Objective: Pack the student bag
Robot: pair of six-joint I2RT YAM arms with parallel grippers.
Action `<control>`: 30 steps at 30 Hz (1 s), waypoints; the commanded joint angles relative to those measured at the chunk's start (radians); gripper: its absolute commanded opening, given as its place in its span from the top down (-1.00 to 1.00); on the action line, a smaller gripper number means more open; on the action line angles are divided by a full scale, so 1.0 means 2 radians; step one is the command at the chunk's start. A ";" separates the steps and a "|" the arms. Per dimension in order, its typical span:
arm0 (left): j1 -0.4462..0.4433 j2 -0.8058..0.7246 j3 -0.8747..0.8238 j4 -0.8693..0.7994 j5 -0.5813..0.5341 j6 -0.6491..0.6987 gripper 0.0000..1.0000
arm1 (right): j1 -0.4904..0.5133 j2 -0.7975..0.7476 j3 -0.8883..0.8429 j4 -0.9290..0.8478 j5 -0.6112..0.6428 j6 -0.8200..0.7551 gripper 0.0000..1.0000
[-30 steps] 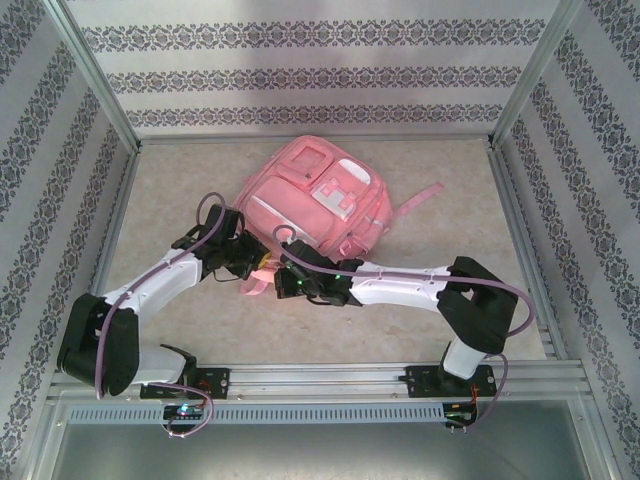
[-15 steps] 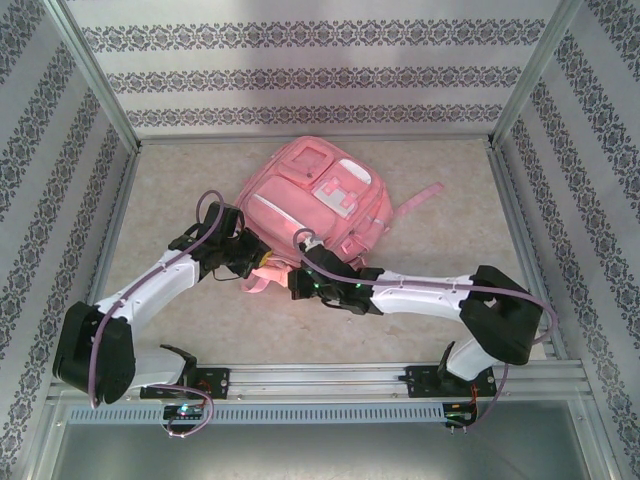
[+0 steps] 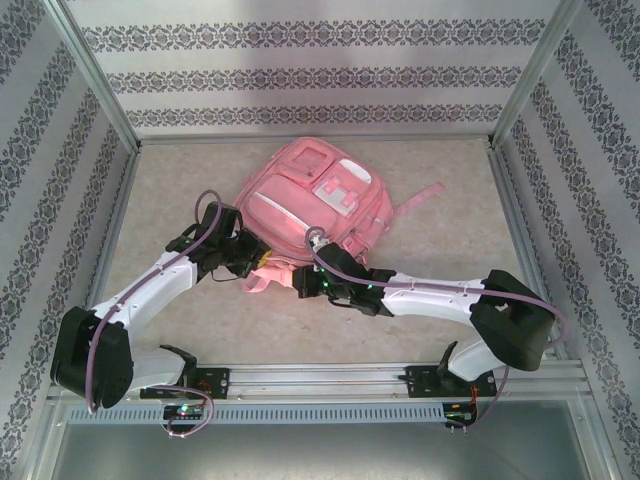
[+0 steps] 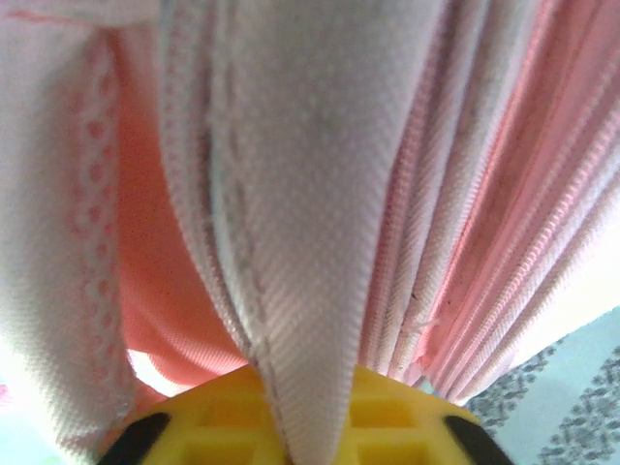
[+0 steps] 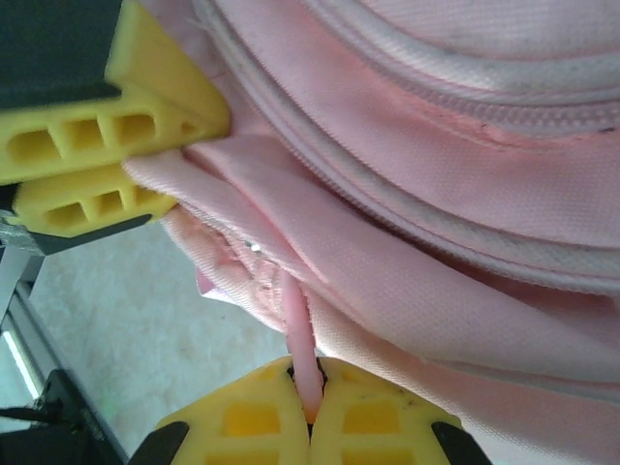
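Nearest the arms' bases, both wrists meet at the near edge of the student bag (image 3: 320, 195). It lies front-up around the middle of the bench (image 3: 170, 180), with a strap trailing to the right. The right end effector (image 5: 308, 387) is clamped tight on a thin pink strip (image 5: 298, 320) at the bag's near seam, likely a zipper pull or loop. Just beside it, the left end effector (image 4: 295, 426) has a fold of the bag's fabric between its fingers and appears to pinch it. Farther back, the white-trimmed front pockets look closed. I judge the work to be at the zipper stage, opening or closing the main compartment. Which of the two it is, and whether anything is packed inside, the pictures do not settle.
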 commanded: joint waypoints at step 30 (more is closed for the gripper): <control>0.009 0.095 0.089 0.028 -0.004 0.064 0.33 | -0.009 0.024 0.028 -0.036 -0.036 -0.032 1.00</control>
